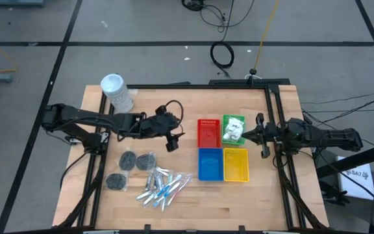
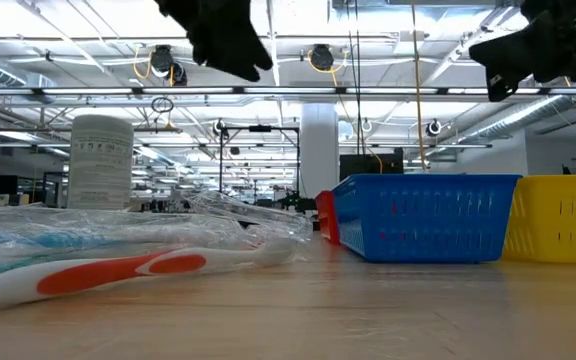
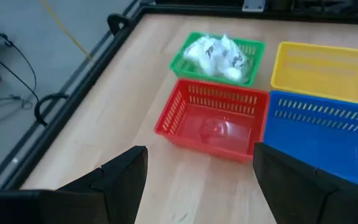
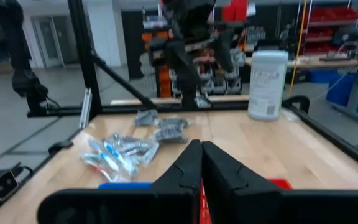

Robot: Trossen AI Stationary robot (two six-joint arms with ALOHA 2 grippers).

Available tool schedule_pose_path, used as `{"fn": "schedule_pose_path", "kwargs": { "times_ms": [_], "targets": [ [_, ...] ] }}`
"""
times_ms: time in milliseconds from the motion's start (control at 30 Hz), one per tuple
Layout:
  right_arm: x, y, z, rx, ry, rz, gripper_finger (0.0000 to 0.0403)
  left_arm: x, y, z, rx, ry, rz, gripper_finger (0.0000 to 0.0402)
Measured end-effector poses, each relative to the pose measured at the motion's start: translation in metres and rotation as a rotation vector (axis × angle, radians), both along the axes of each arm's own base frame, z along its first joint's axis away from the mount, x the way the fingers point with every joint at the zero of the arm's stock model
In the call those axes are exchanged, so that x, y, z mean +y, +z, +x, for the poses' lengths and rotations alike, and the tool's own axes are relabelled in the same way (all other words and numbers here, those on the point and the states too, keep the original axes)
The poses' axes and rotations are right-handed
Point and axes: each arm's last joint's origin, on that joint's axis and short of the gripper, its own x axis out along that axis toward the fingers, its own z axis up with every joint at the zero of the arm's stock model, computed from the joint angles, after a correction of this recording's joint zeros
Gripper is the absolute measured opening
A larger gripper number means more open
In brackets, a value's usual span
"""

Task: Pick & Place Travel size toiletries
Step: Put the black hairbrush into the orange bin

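The left gripper point(image 1: 173, 138) is held above the table point(image 1: 265, 195) with its fingers point(image 3: 120, 180) spread apart and nothing between them. Just ahead of it the red tray point(image 3: 213, 121) is seen, with the green tray point(image 3: 219, 56) of white packets point(image 3: 216, 55) beyond. The bundles point(image 1: 135, 161) and sticks point(image 1: 164, 187) lie nearer the left arm's base, below the gripper. Farther off, past the trays, the right gripper point(image 1: 260, 135) is kept pressed together and empty.

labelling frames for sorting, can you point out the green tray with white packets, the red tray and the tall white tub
Green square plastic tray point(image 3: 253, 46): left wrist view, on its bare right rim.
White square packets point(image 3: 216, 55): left wrist view, middle of the pile.
Red square plastic tray point(image 3: 185, 106): left wrist view, its lattice wall.
Tall white cylindrical tub point(image 1: 117, 93): high view, its side.
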Motion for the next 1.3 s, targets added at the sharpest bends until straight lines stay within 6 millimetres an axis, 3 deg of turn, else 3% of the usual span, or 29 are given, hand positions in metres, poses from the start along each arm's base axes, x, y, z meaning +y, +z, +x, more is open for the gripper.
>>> {"fn": "schedule_pose_path", "kwargs": {
  "times_ms": [267, 567, 800, 1100, 1300],
  "targets": [
    [0.001, 0.0, -0.013, -0.116, 0.021, -0.024, 0.0, -0.019, 0.012, -0.032, -0.12, 0.048, 0.063, 0.0285],
    [0.002, -0.001, -0.013, -0.107, 0.068, -0.058, 0.0, -0.03, -0.003, -0.089, -0.272, 0.07, 0.031, 0.0285],
    [0.002, -0.001, -0.013, -0.111, 0.067, -0.05, 0.0, -0.031, -0.018, -0.122, -0.438, 0.044, -0.017, 0.0285],
    [0.002, -0.002, -0.013, -0.103, 0.067, -0.049, 0.0, -0.031, -0.048, -0.134, -0.44, 0.086, -0.158, 0.0285],
    [0.002, -0.003, -0.012, -0.091, 0.067, -0.049, 0.0, -0.033, -0.06, -0.134, -0.336, 0.043, -0.272, 0.0285]
  ]
}}
